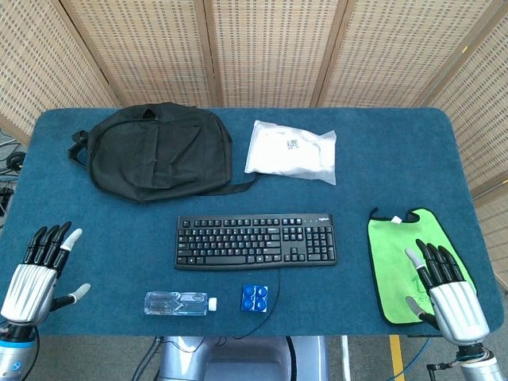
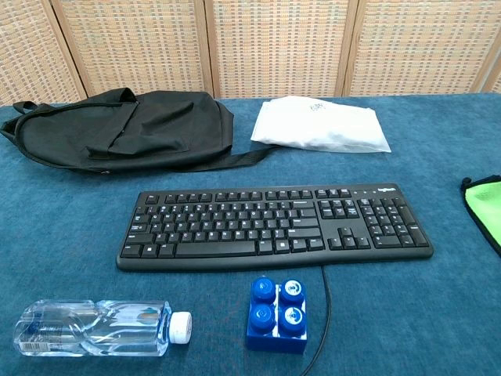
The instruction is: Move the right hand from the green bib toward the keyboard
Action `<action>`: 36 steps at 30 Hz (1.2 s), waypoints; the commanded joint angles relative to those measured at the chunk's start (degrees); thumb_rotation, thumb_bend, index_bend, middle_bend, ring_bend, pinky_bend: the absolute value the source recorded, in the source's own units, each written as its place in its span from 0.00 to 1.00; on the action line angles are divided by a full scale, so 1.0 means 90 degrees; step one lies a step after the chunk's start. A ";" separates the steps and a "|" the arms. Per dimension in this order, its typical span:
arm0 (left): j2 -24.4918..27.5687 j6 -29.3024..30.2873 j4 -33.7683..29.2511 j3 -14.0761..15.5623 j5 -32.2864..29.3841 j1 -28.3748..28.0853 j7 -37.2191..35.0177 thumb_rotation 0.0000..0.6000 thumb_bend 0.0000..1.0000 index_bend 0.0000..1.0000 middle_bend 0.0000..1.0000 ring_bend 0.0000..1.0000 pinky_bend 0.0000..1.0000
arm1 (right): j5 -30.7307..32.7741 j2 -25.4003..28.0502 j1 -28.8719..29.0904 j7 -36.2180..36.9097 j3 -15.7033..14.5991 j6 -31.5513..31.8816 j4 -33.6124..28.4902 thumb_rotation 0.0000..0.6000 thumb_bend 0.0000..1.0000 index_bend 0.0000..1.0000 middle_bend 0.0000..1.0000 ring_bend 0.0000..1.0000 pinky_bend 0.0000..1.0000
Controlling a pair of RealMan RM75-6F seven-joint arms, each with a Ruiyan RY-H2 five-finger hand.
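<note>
A green bib (image 1: 397, 254) with black trim lies flat at the table's right side; only its left edge (image 2: 487, 205) shows in the chest view. My right hand (image 1: 444, 287) rests over the bib's near right part, fingers spread and holding nothing. A black keyboard (image 1: 255, 240) (image 2: 274, 225) lies in the middle of the table, well left of that hand. My left hand (image 1: 38, 274) hovers open at the near left corner, fingers apart. Neither hand shows in the chest view.
A black backpack (image 1: 155, 152) (image 2: 121, 129) lies at the back left and a white packet (image 1: 291, 151) (image 2: 321, 125) at the back middle. A water bottle (image 1: 178, 303) (image 2: 98, 327) on its side and a blue toy building block (image 1: 255, 298) (image 2: 278, 313) sit in front of the keyboard.
</note>
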 commanded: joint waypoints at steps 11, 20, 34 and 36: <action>0.0000 -0.0027 0.0001 0.0009 -0.0004 -0.0005 -0.0012 1.00 0.00 0.00 0.00 0.00 0.00 | -0.0002 0.0003 0.0004 0.0006 -0.0013 -0.0027 -0.0018 1.00 0.26 0.00 0.00 0.00 0.07; -0.0013 -0.0046 0.0011 -0.0021 -0.0006 -0.0039 -0.0018 1.00 0.00 0.00 0.00 0.00 0.00 | 0.0041 -0.0025 0.0029 -0.0007 0.0007 -0.0086 0.0015 1.00 0.26 0.00 0.00 0.00 0.07; 0.0019 -0.0028 0.0004 -0.0028 -0.0037 -0.0029 -0.0073 1.00 0.00 0.00 0.00 0.00 0.00 | 0.0081 -0.0035 0.0049 -0.0050 0.0021 -0.0134 -0.0028 1.00 0.26 0.00 0.01 0.00 0.07; 0.0019 -0.0030 0.0004 -0.0027 -0.0046 -0.0027 -0.0081 1.00 0.00 0.00 0.00 0.00 0.00 | 0.0080 -0.0022 0.0051 -0.0033 0.0031 -0.0118 -0.0073 1.00 0.26 0.00 0.07 0.00 0.07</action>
